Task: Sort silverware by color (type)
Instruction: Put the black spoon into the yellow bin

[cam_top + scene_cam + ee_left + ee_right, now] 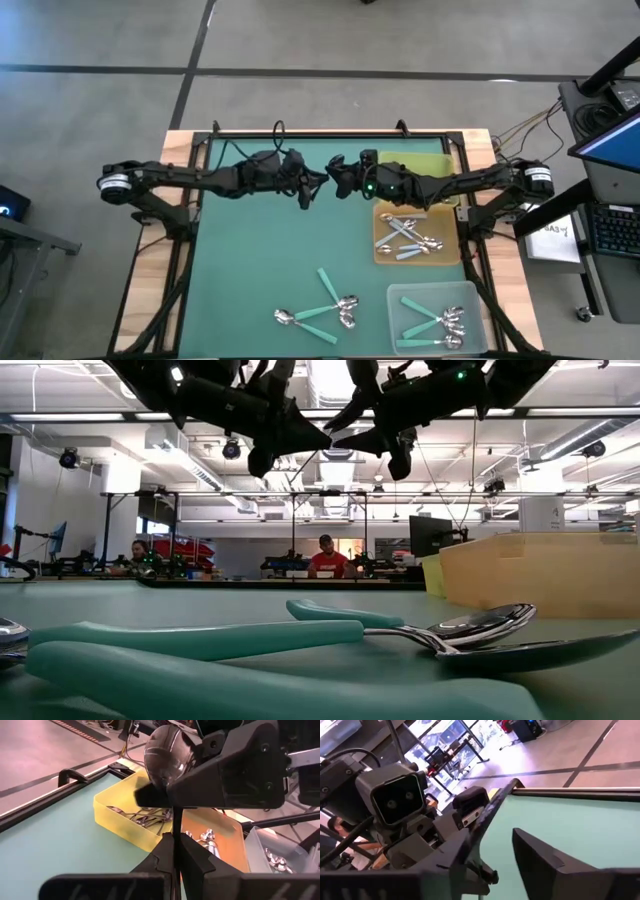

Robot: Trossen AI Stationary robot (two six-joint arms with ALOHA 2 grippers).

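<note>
Both arms meet high above the far middle of the green mat. My left gripper [312, 192] [175, 837] is shut on a black-handled spoon [167, 755] whose shiny bowl stands up in front of it. My right gripper [338, 183] [497, 840] is open, with its fingers on either side of that spoon's upper handle [492, 810]. Three teal-handled spoons [322, 310] lie flat on the mat near the near edge, and they fill the foreground of the low view [300, 640]. My left gripper pinches the spoon's thin black handle [176, 822] between its two fingers, which lie across it. The spoon is lifted clear of the table and stands with its bowl above the fingers. My right gripper's fingers [225, 770] flank the handle just under the bowl; whether they touch it I cannot tell.
A yellow tray [440, 160] at the far right holds dark spoons. An orange tray [383, 255] nearer holds light blue spoons, and a clear tray [400, 300] at the near right holds teal ones. Bare mat lies left and centre. People sit in the room beyond [322, 558].
</note>
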